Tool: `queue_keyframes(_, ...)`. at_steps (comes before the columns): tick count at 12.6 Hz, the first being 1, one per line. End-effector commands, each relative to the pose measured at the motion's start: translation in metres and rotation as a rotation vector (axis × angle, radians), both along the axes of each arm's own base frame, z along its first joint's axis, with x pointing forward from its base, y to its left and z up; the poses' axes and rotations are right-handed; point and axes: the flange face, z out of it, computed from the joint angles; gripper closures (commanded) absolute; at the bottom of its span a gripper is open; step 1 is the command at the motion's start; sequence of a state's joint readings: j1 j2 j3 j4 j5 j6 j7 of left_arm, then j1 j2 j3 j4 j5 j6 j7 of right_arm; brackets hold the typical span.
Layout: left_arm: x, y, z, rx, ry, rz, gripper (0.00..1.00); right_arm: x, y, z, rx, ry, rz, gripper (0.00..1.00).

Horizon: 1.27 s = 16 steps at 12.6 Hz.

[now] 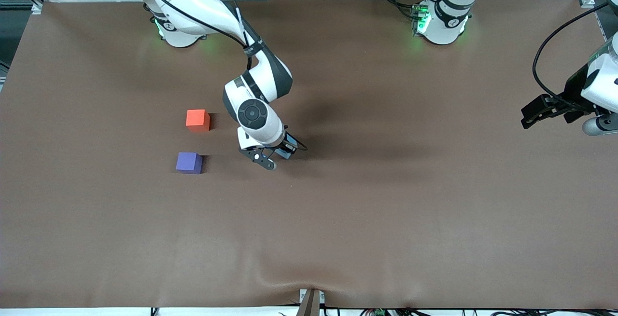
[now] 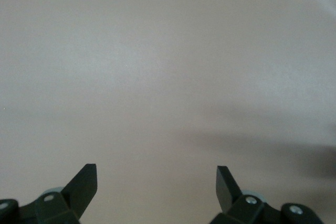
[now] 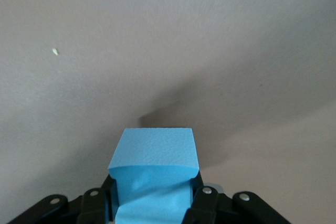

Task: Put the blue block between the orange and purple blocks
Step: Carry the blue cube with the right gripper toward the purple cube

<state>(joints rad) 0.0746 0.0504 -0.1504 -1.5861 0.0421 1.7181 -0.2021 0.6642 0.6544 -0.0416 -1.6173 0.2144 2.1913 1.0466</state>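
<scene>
Blue block (image 3: 153,174), unlabelled, sits clamped in right gripper (image 3: 154,203) jaws; left gripper (image 2: 156,182) jaws apart.

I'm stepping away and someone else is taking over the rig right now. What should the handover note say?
Right hand: shut on the blue block, low at the table, toward the right arm's end and beside the other two blocks.
Left hand: open, holding nothing, waiting over the left arm's end of the table.
Orange block and purple block: on the table with a gap between them, purple nearer the front camera.
Done: blue block gripped.
Left: carry it into the gap between orange and purple, set it down, release.
</scene>
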Motion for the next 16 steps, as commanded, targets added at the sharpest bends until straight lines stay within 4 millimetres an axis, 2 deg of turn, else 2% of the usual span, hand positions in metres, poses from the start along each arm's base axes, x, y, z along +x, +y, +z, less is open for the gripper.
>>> queue_keyframes(1,-0.005,0.002,0.007,-0.006,0.006,-0.012,0.00,0.029,-0.042,0.043,0.030,0.039,0.095,0.55)
queue_keyframes(5,-0.004,-0.009,0.006,0.005,0.005,-0.031,0.00,0.060,-0.147,0.079,0.074,0.121,0.288,0.55)
queue_keyframes(7,-0.002,-0.008,0.006,0.002,-0.004,-0.028,0.00,0.063,-0.202,0.097,0.093,0.166,0.385,0.55)
queue_keyframes(8,-0.002,-0.007,0.006,0.003,-0.010,-0.028,0.00,0.060,-0.234,0.101,0.083,0.176,0.439,0.55)
queue_keyframes(9,-0.003,-0.008,0.009,0.002,-0.013,-0.026,0.00,0.055,-0.257,0.097,0.083,0.189,0.503,0.55)
queue_keyframes(10,-0.005,-0.007,0.011,0.004,-0.012,-0.020,0.00,0.047,-0.271,0.093,0.089,0.201,0.530,0.55)
queue_keyframes(11,-0.011,-0.007,0.015,0.007,-0.009,-0.018,0.00,0.039,-0.278,0.085,0.072,0.216,0.548,0.55)
queue_keyframes(14,-0.021,-0.008,0.027,0.009,-0.005,-0.011,0.00,0.016,-0.291,0.066,0.047,0.194,0.605,0.55)
queue_keyframes(16,-0.023,-0.003,0.029,0.008,0.001,-0.019,0.00,0.008,-0.295,0.056,0.044,0.164,0.612,0.55)
